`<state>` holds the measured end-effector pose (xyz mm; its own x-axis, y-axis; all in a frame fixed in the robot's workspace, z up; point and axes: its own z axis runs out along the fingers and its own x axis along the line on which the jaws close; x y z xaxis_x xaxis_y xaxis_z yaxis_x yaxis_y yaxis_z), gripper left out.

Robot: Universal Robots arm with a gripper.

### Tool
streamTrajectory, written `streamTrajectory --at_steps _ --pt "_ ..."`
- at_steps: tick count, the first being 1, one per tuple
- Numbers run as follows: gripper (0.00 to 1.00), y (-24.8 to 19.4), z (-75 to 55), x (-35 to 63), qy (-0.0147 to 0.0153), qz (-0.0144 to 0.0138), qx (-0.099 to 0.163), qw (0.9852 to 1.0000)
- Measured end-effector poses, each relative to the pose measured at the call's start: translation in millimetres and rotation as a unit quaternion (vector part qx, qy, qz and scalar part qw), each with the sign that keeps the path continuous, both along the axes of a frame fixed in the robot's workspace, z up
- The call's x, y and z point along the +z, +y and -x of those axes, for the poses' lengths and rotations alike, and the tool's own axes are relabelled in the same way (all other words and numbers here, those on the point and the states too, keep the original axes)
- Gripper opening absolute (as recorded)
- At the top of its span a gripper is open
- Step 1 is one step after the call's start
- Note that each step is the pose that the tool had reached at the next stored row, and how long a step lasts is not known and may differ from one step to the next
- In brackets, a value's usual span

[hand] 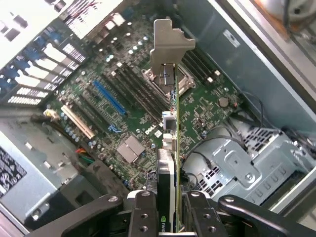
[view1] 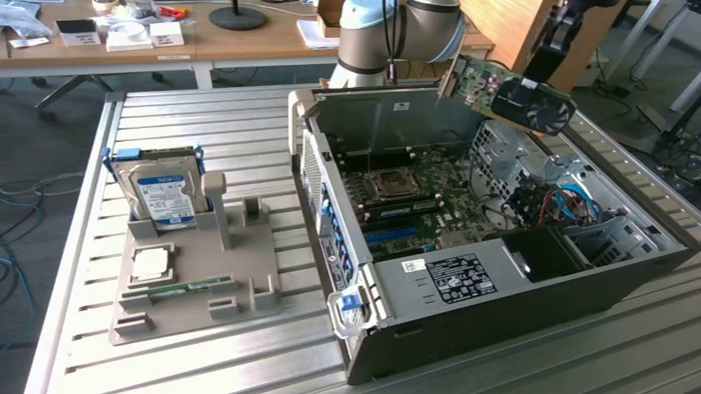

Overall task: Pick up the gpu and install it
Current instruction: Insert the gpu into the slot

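The gpu (view1: 510,89) hangs tilted in the air above the far right rim of the open computer case (view1: 493,275). Its black fan faces the exterior view's right and its silver bracket points toward the arm's base. My gripper (view1: 539,70) is shut on its upper edge. In the wrist view the gpu (hand: 173,143) appears edge-on between my gripper's (hand: 170,219) fingers (hand: 143,212), its silver bracket (hand: 170,42) at the far end. Well below it lies the green motherboard (hand: 128,103) with a blue slot (hand: 108,96).
A grey holder (view1: 197,275) lies on the slatted metal table (view1: 219,115) at the exterior view's left. It carries a blue-labelled hard drive (view1: 164,193), a processor chip (view1: 151,263) and a memory stick (view1: 180,289). A drive cage (hand: 242,163) and cables sit inside the case.
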<state>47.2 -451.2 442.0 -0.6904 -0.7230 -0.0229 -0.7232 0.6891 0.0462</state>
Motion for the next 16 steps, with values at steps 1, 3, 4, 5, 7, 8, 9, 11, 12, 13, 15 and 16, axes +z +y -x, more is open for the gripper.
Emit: streamTrajectory --at_steps 1,3,4,5,7,8,9,11,12,13,15,16 --pt "0.27 0.0 0.0 0.0 0.0000 0.0000 0.009 1.0000" --pt "0.27 0.0 0.0 -0.1 0.0000 0.0000 0.027 0.9996" --pt "0.27 0.0 0.0 -0.2 0.0000 0.0000 0.036 0.9994" --pt "0.27 0.0 0.0 -0.2 0.0000 0.0000 0.045 0.9990" --pt "0.27 0.0 0.0 -0.4 0.0000 0.0000 0.064 0.9980" --pt "0.27 0.0 0.0 -0.5 0.0000 0.0000 0.073 0.9974" --pt "0.27 0.0 0.0 -0.5 0.0000 0.0000 0.082 0.9967" --pt "0.27 0.0 0.0 -0.6 0.0000 0.0000 0.100 0.9950" --pt "0.27 0.0 0.0 -0.7 0.0000 0.0000 0.108 0.9941" --pt "0.27 0.0 0.0 -0.8 0.0000 0.0000 0.117 0.9931" --pt "0.27 0.0 0.0 -0.9 0.0000 0.0000 0.136 0.9907" --pt "0.27 0.0 0.0 -0.9 0.0000 0.0000 0.145 0.9894"
